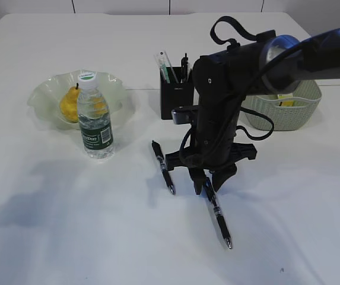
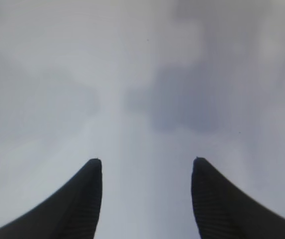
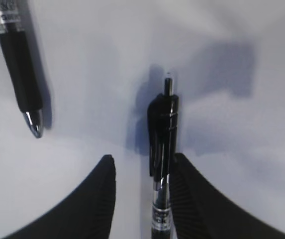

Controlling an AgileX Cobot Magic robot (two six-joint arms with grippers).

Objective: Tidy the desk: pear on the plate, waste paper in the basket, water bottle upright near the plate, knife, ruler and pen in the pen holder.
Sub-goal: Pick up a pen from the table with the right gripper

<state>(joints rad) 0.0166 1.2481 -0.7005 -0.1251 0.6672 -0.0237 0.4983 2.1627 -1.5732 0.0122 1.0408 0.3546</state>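
Observation:
A black pen (image 1: 218, 218) lies on the white table with its clip end between the fingers of my right gripper (image 1: 207, 185). In the right wrist view that pen (image 3: 163, 149) rests against the right finger, with a gap to the left finger; the right gripper (image 3: 143, 158) is open. A second black pen (image 1: 162, 167) (image 3: 18, 64) lies to its left. The yellow pear (image 1: 69, 104) sits on the pale plate (image 1: 45, 89), and the water bottle (image 1: 94, 119) stands upright before it. The black pen holder (image 1: 177, 98) holds several items. My left gripper (image 2: 147, 160) is open over bare table.
A pale green basket (image 1: 288, 110) stands at the right, behind my right arm, with something pale yellow inside. The left arm is out of the exterior view. Its shadow falls on the table's left front.

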